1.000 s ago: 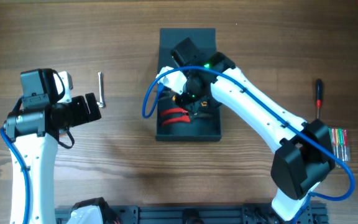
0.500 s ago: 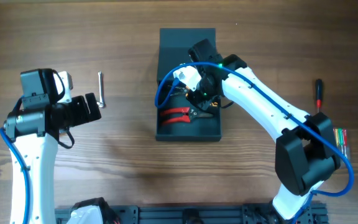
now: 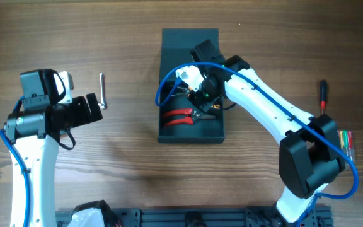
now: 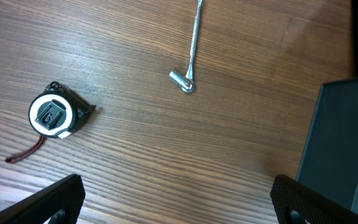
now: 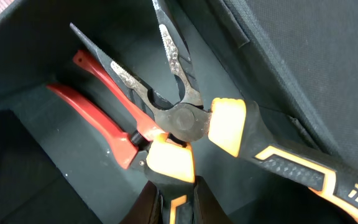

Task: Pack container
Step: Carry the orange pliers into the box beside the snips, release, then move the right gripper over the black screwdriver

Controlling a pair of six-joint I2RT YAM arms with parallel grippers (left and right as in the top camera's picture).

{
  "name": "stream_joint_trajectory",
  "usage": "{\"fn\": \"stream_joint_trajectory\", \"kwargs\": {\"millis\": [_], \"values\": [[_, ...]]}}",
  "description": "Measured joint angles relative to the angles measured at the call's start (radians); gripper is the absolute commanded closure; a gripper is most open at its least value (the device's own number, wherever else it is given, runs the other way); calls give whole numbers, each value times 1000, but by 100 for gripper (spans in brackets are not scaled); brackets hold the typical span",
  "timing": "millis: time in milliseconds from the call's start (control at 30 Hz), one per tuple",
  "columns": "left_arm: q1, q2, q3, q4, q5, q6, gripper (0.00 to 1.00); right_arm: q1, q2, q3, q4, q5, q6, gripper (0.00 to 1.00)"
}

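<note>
Right gripper point(image 5: 176, 202) had its fingers point(image 5: 146, 205) nearly together, pinched on one black-and-orange handle of the orange-handled long-nose pliers point(image 5: 185, 121). Those pliers were inside the container point(image 3: 200, 132), with their serrated jaws spread apart and pointing to the upper left of the right wrist view. They were held above the red-handled pliers point(image 5: 98, 118), which rested on the container floor. Left gripper point(image 4: 176, 186) was wide open, one fingertip in each bottom corner of the left wrist view. It held nothing and hung above the bare wooden table point(image 3: 118, 38). The container sat at centre of the overhead frame with its long axis running top to bottom. Its lid point(image 3: 181, 39) was folded open at the upper end and the open compartment was at the lower end. The right arm reached in from the lower right and covered the middle of the container. Overhead, only the red-handled pliers showed clearly inside the box. An L-shaped metal key point(image 4: 193, 43) lay on the table left of the container and well apart from it, just beside the left gripper. A black-and-white tape measure point(image 4: 55, 115) sat at the left of the left wrist view. At the right edge of the overhead frame lay a red-and-black screwdriver point(image 3: 323, 96), and below it a cluster of small coloured-handled tools point(image 3: 345, 144).
</note>
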Motion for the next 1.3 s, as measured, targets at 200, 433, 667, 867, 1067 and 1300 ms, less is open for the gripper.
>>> {"fn": "stream_joint_trajectory", "kwargs": {"millis": [200, 433, 667, 867, 1067, 1300], "values": [[0, 0, 0, 18, 0, 0, 0, 26, 0, 0, -5, 0, 53, 96], [0, 0, 0, 22, 0, 0, 0, 47, 0, -1, -30, 0, 132, 96], [0, 0, 0, 25, 0, 0, 0, 47, 2, -47, 71, 0, 132, 96], [0, 0, 0, 25, 0, 0, 0, 47, 16, -114, 163, 0, 131, 62], [0, 0, 0, 25, 0, 0, 0, 47, 18, -129, 179, 0, 127, 16], [0, 0, 0, 25, 0, 0, 0, 47, 18, -129, 151, -4, 130, 1]]}}
